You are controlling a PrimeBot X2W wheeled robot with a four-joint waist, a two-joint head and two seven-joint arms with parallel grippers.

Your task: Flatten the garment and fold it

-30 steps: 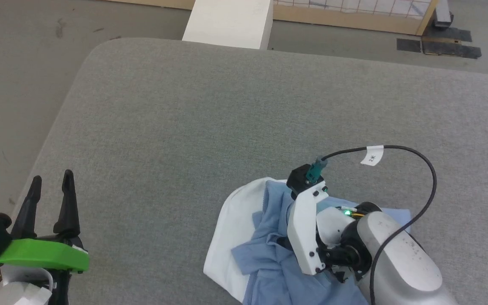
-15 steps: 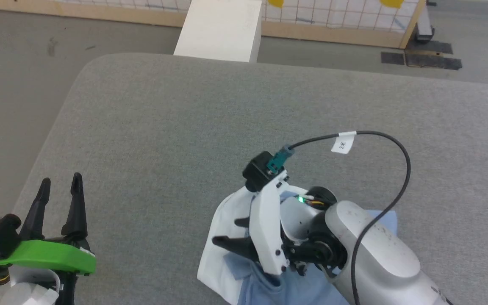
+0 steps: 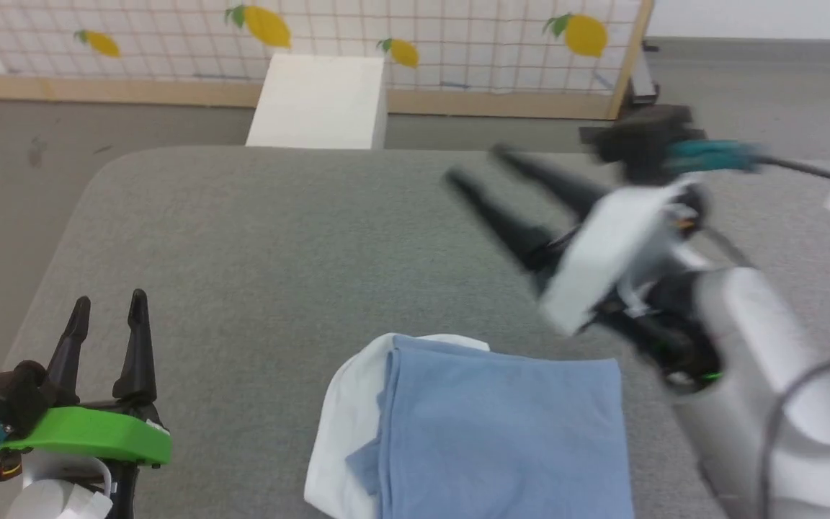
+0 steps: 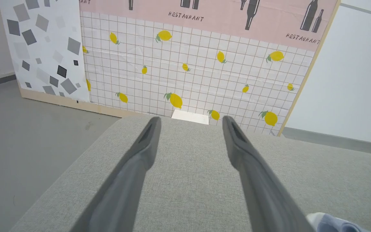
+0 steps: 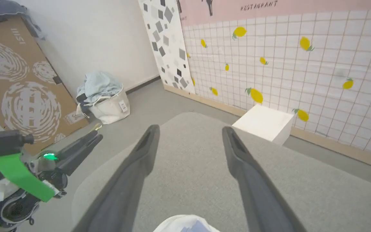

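The garment (image 3: 487,425) lies folded in a flat light blue rectangle near the table's front edge, with a white layer showing along its left side. Corners of the garment (image 4: 330,224) (image 5: 185,226) peek in at the bottom of both wrist views. My right gripper (image 3: 478,166) hangs open and blurred above the table, up and right of the garment, holding nothing. The open right fingers (image 5: 147,145) point over the table's far edge. My left gripper (image 3: 110,301) stands open and empty at the table's left edge, well apart from the garment. Its fingers (image 4: 150,135) are spread wide.
The grey padded table (image 3: 278,238) has bare room behind and left of the garment. A white box (image 3: 318,101) stands on the floor past the far edge, before a lemon-print screen (image 3: 415,43). A laundry bag (image 5: 103,100) and cardboard box (image 5: 18,83) sit by the wall.
My right gripper opened, let go of the garment and rose up and to the right. The garment now lies flat and folded. The head camera tilted up. The left gripper moved a little.
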